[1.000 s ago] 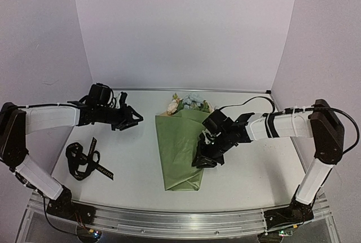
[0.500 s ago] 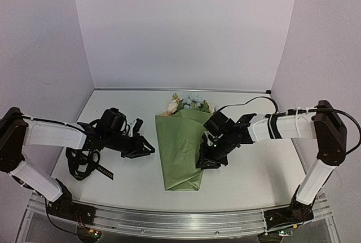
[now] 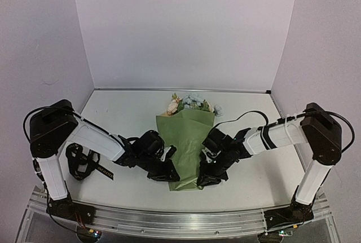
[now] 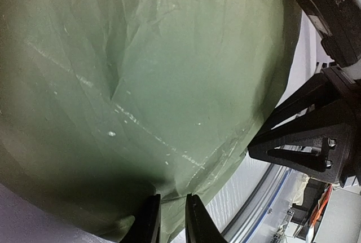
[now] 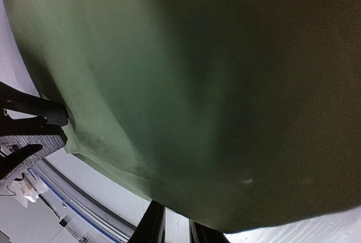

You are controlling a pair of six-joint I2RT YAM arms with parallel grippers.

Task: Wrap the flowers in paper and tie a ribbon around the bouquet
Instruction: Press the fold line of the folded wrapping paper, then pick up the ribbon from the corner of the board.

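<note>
The bouquet lies in the middle of the table, a green paper cone with cream and pale blue flowers showing at its far wide end. My left gripper is low at the cone's near left corner. In the left wrist view its jaws stand narrow, with the edge of the paper between them. My right gripper is at the near right corner; its fingertips disappear under the edge of the paper. The black ribbon lies loose at the left.
The metal rail runs along the table's near edge, just on the near side of both grippers. White walls close the table in at the back and sides. The right gripper's black frame shows close by in the left wrist view.
My left arm swung from the far left, over the ribbon, down to the cone's near left corner, and its jaws narrowed. The right gripper slid a little nearer along the cone's right edge.
</note>
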